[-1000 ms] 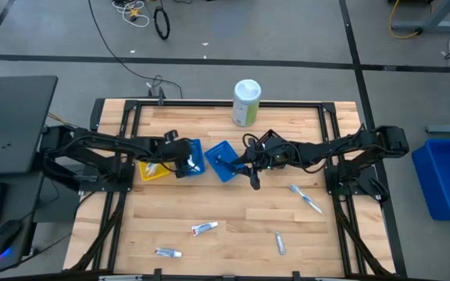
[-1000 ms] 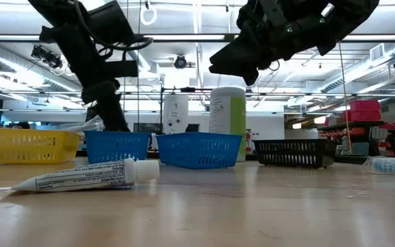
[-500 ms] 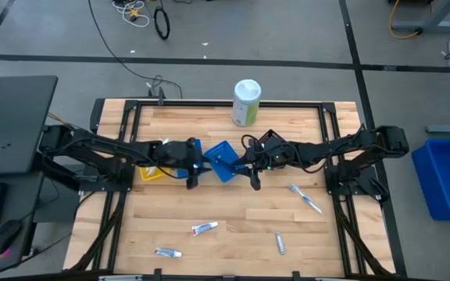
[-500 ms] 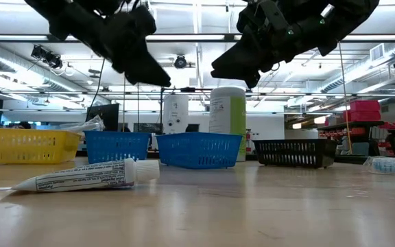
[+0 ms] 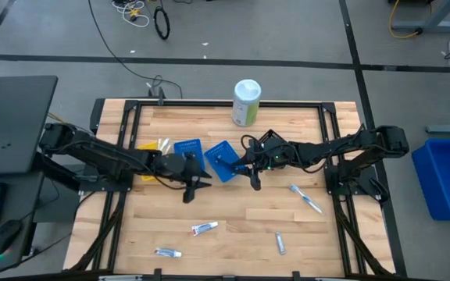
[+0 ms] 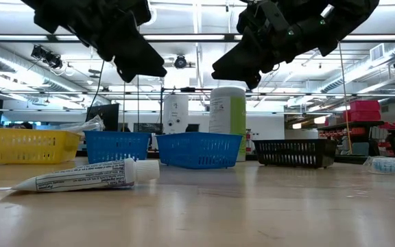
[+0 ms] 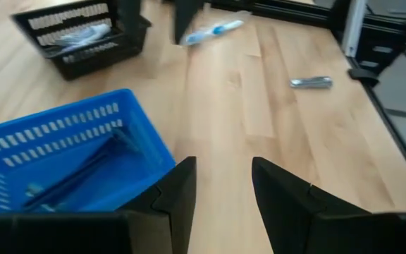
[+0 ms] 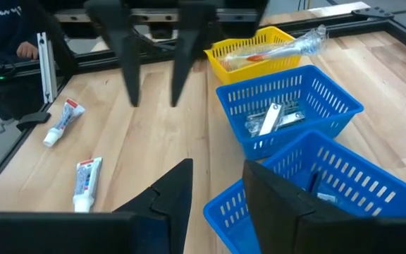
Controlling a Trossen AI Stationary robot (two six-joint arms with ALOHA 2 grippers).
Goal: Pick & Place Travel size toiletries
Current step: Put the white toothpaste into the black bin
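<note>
Over on the left, a yellow basket (image 5: 153, 148) holds wrapped toothbrushes. Next to it a blue basket (image 5: 187, 148) has small silver items lying in it. The left pincer (image 5: 191, 190) hangs above bare wood just in front of those two baskets, fingers spread apart and holding nothing. A second blue basket (image 5: 223, 161), turned at an angle, has dark razors inside, and the right pincer (image 5: 254, 180) hovers at its near right corner, also spread and empty. Behind stands a white-green canister (image 5: 246, 102). Loose on the counter (image 5: 303, 125) toward the front lie two toothpaste tubes (image 5: 204, 228) and a nail clipper, (image 5: 167, 252), (image 5: 280, 243), well apart, and a wrapped toothbrush (image 5: 306, 198) lies farther right, near the right arm's base.
</note>
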